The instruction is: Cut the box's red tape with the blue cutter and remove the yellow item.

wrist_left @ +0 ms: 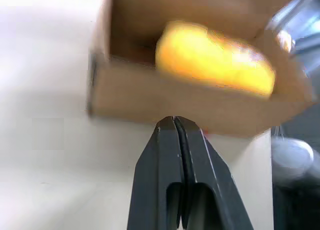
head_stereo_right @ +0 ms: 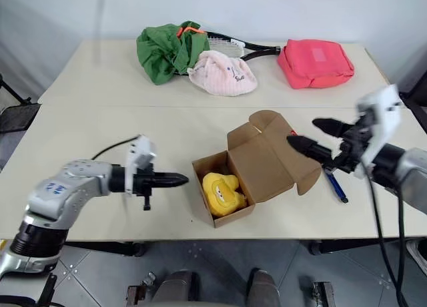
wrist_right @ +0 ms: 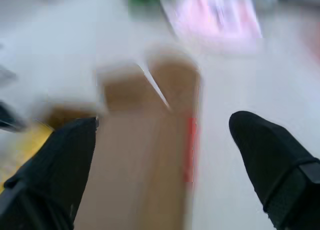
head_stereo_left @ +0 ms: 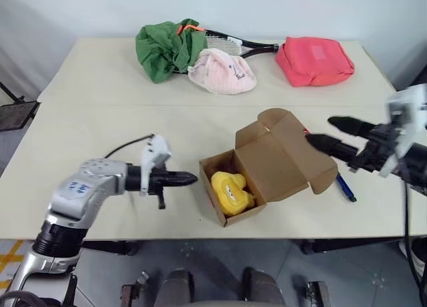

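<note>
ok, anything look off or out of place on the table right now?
Nothing spilled or damaged. The box sits open, lid flap thrown back toward the open right tool, with the yellow item still inside. The blue cutter lies loose on the table behind that flap. The left tool is shut and empty.

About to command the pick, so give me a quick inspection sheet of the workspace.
Surface: beige table, seam across it.
Job's things: box open, lid raised; yellow item inside; blue cutter on the table right of the box.
Clutter: green cloth bundle, racket, pale pink cap, pink-red pouch along the far edge.
Grippers: left pincer shut, empty, left of the box; right pincer open, empty, by the lid.
Cables: black cable on the left arm.
Surroundings: grey floor, pale wall.
</note>
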